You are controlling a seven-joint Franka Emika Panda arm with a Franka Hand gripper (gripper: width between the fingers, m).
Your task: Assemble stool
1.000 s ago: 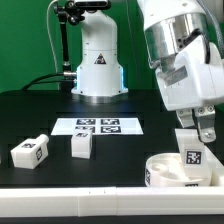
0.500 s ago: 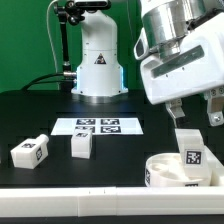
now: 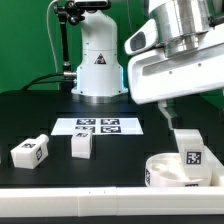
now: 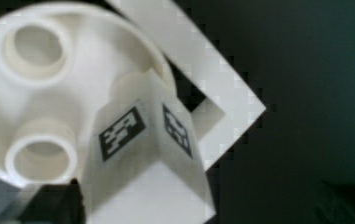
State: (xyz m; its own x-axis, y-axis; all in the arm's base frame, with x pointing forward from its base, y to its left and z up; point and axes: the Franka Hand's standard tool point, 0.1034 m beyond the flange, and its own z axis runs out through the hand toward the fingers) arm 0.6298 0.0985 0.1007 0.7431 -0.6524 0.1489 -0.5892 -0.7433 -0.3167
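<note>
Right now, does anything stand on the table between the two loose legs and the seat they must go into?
Nothing visible does: only bare table lies between the nearer loose leg and the seat. The marker board lies flat, further back.

My arm (image 3: pixel 175 45) is glossy white plastic with pale grey seams, and my rounded white base (image 3: pixel 95 40) carries a black triangular sticker (image 3: pixel 101 62) above blue light (image 3: pixel 120 75) at its foot.

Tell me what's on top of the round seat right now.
One leg stands upright on the seat, tags showing. Two empty holes show beside it. The leg hides the spot beneath it, so whether it sits in a hole cannot be seen.
</note>
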